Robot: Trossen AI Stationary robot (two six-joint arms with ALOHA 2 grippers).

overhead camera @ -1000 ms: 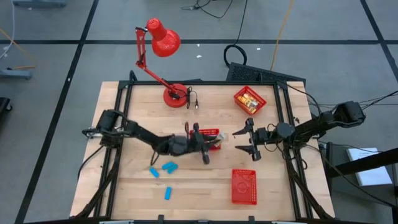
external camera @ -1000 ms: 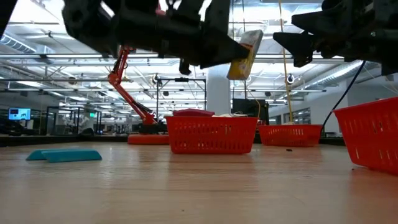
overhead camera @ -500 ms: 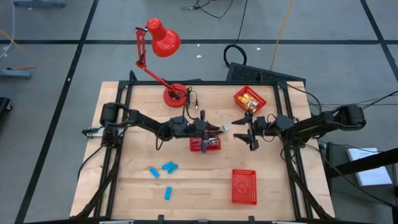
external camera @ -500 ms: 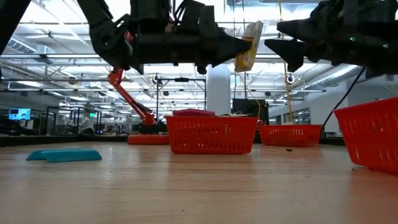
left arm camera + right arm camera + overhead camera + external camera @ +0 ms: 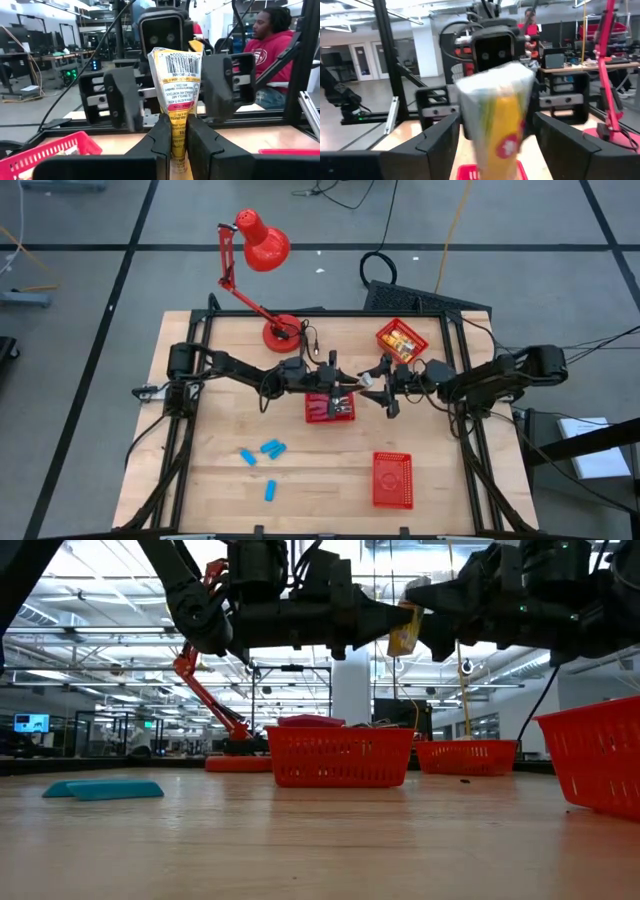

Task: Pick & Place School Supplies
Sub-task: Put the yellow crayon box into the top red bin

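Item: one yellow-and-white packet (image 5: 175, 80), long axis upright, barcode end topmost, lower end pinched in the closed left gripper (image 5: 347, 387) and held aloft above the red basket (image 5: 330, 408) at the table's middle. Right gripper (image 5: 378, 389), fingers spread wide, one on either side of the packet's upper end, not yet closed on it. Blue blocks (image 5: 271, 448), four, flat nearer the front edge, left of centre. Wooden table (image 5: 220, 470); second basket (image 5: 392, 479) toward the front-right, third (image 5: 401, 340) at the back-right corner; red desk lamp (image 5: 262, 250) at the back edge. Beyond: workshop hall, a seated person (image 5: 270, 55). Since a second ago, both grippers have closed in on each other.
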